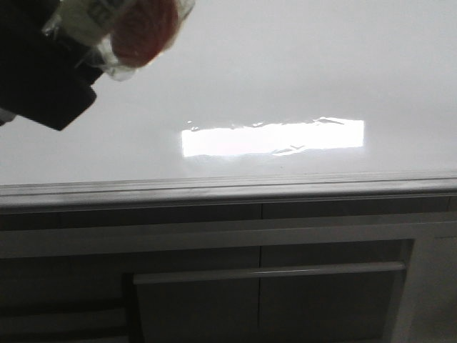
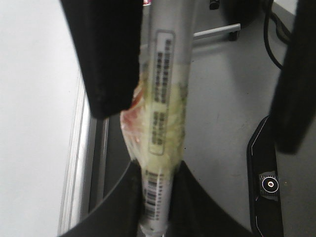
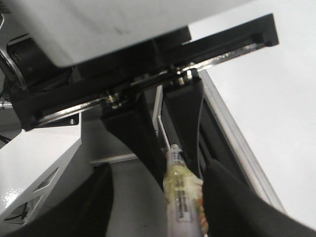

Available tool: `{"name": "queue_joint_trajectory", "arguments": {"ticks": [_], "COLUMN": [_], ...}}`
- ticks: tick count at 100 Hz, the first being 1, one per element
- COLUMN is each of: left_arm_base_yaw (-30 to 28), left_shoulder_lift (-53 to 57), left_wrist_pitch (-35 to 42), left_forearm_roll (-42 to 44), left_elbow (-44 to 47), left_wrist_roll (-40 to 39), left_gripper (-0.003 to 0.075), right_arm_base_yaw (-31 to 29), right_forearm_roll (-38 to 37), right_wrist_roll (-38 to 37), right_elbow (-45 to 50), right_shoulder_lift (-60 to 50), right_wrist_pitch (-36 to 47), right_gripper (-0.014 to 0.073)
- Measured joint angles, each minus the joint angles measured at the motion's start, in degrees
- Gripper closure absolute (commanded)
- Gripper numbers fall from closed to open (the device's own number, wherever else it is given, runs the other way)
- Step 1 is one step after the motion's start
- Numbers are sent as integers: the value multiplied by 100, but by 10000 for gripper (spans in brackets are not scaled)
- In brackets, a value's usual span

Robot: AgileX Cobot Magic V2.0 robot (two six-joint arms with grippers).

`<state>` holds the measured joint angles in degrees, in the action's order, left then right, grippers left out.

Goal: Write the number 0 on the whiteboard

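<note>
The whiteboard [image 1: 285, 71] is glossy white with a bright rectangular glare and a grey edge rail [image 1: 228, 187]. No number 0 shows on it in any view. My left gripper [image 2: 157, 173] is shut on a grey marker [image 2: 165, 74] that has a barcode label and is wrapped in yellowish tape. My right gripper [image 3: 158, 173] is open, with its fingers [image 3: 232, 197] on either side of the same marker [image 3: 180, 207], which lies close to one finger. In the front view a dark gripper body [image 1: 43, 71] with the taped marker [image 1: 136, 28] fills the top left corner.
Dark cabinet panels [image 1: 214, 300] sit below the rail. The whiteboard edge also shows in the left wrist view [image 2: 34, 98] and the right wrist view [image 3: 276, 98]. A black base unit [image 2: 269, 182] and cables [image 2: 271, 34] lie on the grey floor. A white frame [image 3: 34, 163] stands beside it.
</note>
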<state>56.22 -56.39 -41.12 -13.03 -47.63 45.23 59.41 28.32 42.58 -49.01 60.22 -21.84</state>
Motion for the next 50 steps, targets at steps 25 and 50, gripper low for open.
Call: {"name": "queue_joint_trajectory", "arguments": {"ticks": [25,50], "left_arm_base_yaw": [0,0], "left_shoulder_lift": [0,0], "left_wrist_pitch": [-187,-228], "left_forearm_roll": [-74,-155], "left_elbow": [0,0], "left_wrist_roll": [25,36], "left_gripper": [740,732], "right_arm_base_yaw": [0,0], "right_forearm_roll": [-72,-268], "right_wrist_roll": [13,13], "right_elbow": [0,-28], "right_shoulder_lift": [153,187], "right_wrist_pitch": [29,-7], "right_gripper": [537,669]}}
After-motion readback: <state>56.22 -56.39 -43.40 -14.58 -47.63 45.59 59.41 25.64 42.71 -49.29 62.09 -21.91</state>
